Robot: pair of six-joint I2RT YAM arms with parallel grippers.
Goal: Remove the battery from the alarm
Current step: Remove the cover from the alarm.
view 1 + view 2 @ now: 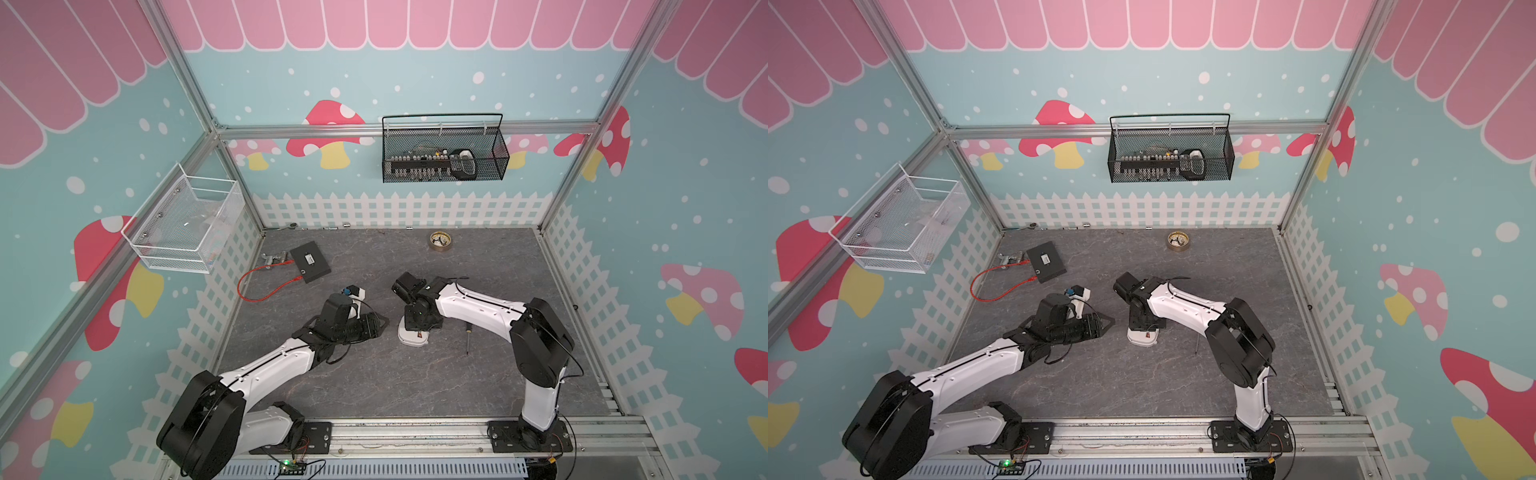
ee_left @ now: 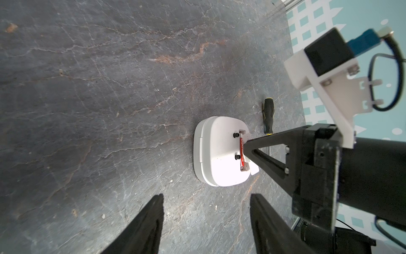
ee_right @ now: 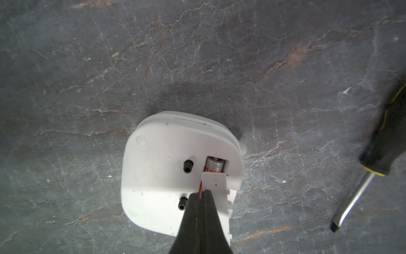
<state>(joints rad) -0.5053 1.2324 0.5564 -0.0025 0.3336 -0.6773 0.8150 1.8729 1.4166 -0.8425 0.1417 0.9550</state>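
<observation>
Battery [image 3: 214, 166]: small, light, rigid cylinder, slick red wrap, silvery ends. It lies in the back recess of the alarm [image 3: 158, 176], a smooth white plastic shell, back up on your table [image 3: 87, 66]. Take it mid-wrap. Right jaws pinched together at the white battery cover; left jaws apart, empty.

A black flat box [image 1: 310, 262] lies near the far left corner of the dark, stone-patterned desk [image 1: 374, 382], with a red cable [image 1: 257, 286] looping from it toward the left edge. A round brass-coloured dial [image 1: 440, 241] sits close to the far edge, right of centre. A screwdriver [image 1: 468, 338] with a black and yellow handle lies flat toward the right side, its blade pointing at the near edge. On the back wall hangs a black mesh basket [image 1: 498, 158] holding small parts; a white wire basket [image 1: 183, 249] hangs on the left wall.
</observation>
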